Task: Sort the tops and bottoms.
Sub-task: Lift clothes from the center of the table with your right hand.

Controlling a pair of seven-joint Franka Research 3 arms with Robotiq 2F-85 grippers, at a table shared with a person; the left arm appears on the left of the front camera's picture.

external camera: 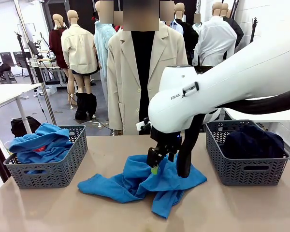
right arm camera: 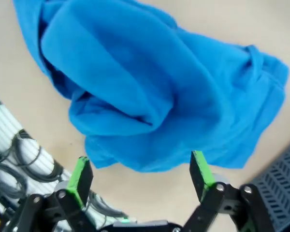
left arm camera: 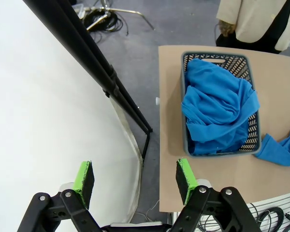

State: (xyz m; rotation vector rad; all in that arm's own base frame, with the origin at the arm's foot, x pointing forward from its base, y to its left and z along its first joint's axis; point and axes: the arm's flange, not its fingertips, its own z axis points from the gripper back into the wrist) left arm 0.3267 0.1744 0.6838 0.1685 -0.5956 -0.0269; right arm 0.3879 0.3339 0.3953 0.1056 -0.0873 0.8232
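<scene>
Right gripper (external camera: 155,166), jaws apart, hovered over blue top (external camera: 140,181) mid-desk near the front edge; best to pinch the raised fold.

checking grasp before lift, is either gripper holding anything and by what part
Nothing is held. The right gripper is open just above the blue top on the table; the left gripper is open off the table's edge.

Bare tabletop (external camera: 48,208) open at near left, blue top (external camera: 140,181) sprawled mid-table, baskets (external camera: 50,162) flanking both ends
</scene>
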